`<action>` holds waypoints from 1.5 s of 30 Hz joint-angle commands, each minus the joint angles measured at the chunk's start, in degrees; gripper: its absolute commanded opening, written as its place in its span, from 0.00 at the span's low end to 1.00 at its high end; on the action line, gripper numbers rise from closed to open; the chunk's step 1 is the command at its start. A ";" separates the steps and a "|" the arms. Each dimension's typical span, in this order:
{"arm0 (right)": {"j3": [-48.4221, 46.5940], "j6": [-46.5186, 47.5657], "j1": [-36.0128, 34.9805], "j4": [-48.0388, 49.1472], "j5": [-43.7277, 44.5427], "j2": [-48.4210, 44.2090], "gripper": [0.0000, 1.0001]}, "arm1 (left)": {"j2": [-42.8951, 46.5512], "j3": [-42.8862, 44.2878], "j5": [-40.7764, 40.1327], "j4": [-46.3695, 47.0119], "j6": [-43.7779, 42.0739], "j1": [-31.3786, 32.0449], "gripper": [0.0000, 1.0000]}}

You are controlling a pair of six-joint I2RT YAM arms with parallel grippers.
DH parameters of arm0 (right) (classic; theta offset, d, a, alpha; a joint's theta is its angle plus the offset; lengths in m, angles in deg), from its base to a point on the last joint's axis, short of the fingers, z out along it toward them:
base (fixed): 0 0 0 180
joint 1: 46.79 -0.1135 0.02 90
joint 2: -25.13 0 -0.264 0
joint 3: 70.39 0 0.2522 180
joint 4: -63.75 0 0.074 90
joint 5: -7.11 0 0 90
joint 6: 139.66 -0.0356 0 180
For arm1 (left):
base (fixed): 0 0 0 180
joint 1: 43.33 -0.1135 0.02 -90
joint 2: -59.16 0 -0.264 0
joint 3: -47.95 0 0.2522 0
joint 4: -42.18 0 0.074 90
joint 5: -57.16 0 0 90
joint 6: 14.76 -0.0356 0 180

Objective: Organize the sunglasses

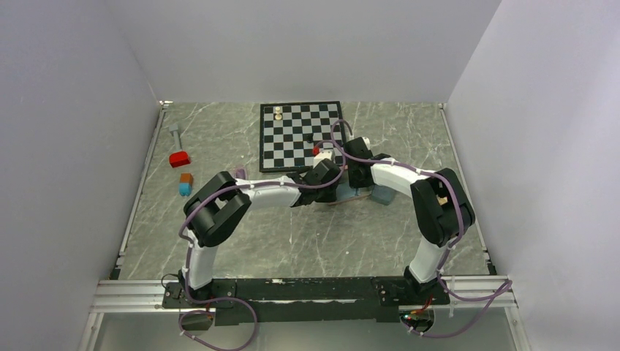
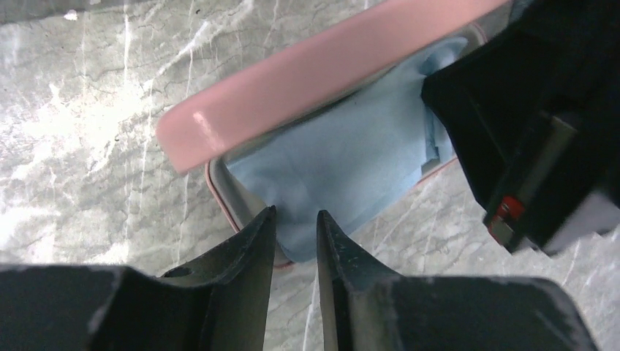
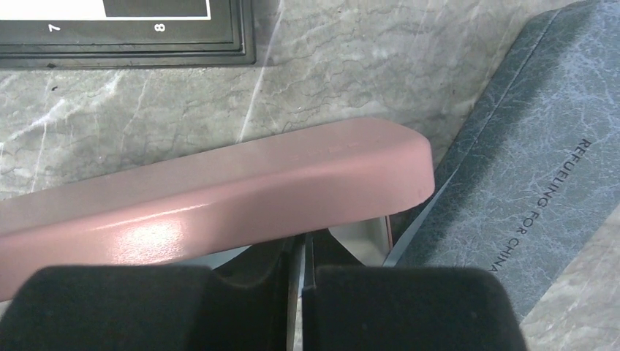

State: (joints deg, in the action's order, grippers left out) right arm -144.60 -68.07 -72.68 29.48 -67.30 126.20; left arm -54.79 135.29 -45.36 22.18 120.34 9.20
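Grey marbled tabletop (image 1: 292, 241) lies between plain white walls. Both arms reach to its middle and meet over an open pink case (image 2: 219, 191) just in front of the chessboard (image 1: 301, 135). The case's lid (image 2: 314, 80) stands raised, and a light-blue cloth (image 2: 351, 161) fills the tray beneath it.

The left fingers (image 2: 248, 248) hang at the near rim of the tray. They are a little spread with nothing between them, and the cloth's edge shows beyond the gap. The right fingers (image 3: 267, 257) sit at the other end of the case, under the lid's long edge, pressed almost together with only a thin slit left. I cannot tell whether they pinch anything, since the tips are lost against the lid. Close beside the pink case on the right lies a grey-blue case (image 3: 526, 146), its lettered top facing up.

Of the purple sunglasses (image 1: 237, 173) only a small patch of frame shows. It rests on the tabletop just beyond the left arm, left of the chessboard's near corner and apart from the case. The white pair cannot be picked out in any view.

Near the left wall sit a red block (image 1: 179, 159) and, just nearer, an orange block (image 1: 186, 178) touching a blue block (image 1: 185, 189). A pale chess piece (image 1: 278, 113) stands at the board's far left corner.
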 commanded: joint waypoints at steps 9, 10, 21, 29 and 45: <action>-2.57 -0.48 0.66 -0.13 2.55 -0.93 0.43 | 11.04 -5.90 2.69 10.41 -2.83 0.73 0.48; -2.53 -0.75 0.66 -0.14 2.72 -1.34 0.46 | 11.81 -7.36 3.62 12.91 -2.80 0.73 0.52; 1.26 -3.07 0.63 0.07 5.54 -10.09 0.60 | 23.63 -16.91 -0.95 16.57 -5.33 0.74 0.99; 4.87 -1.94 0.75 3.30 -12.35 -14.57 0.44 | 32.41 -22.53 -12.28 10.57 -7.60 0.34 0.99; 2.04 -4.31 2.31 2.63 -5.56 -3.04 0.25 | 40.09 -31.56 -12.96 6.45 -4.23 -7.95 0.99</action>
State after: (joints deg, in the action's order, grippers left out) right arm -139.75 -71.28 -71.30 30.96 -75.50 121.40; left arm -17.50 104.61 -57.23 29.35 114.83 2.60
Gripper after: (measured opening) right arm 0.264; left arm 0.993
